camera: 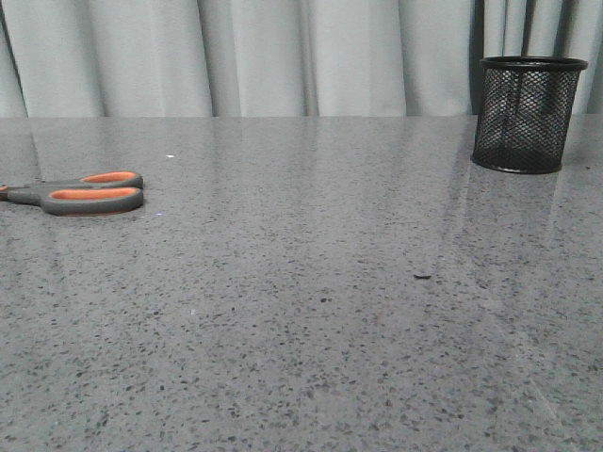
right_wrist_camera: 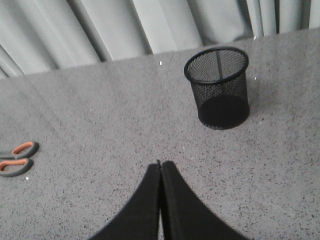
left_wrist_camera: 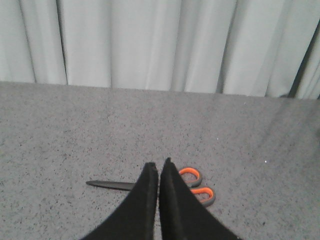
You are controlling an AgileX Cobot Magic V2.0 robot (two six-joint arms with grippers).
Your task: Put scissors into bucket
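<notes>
Scissors (camera: 80, 193) flat on worktop (camera: 311, 311), far left of front frame, long axis sideways; left hand (left_wrist_camera: 159, 170) nearer, fingers together; bucket (camera: 528, 113) upper right.

You can see a big grey table (camera: 311, 311) with tiny dark specks filling most of the frame. Along the top hangs a pale curtain (camera: 283, 56) with long folds.

Speckled grey table (camera: 311, 311) — scissors (camera: 80, 193) flat, bucket (camera: 528, 113) upright.
</notes>
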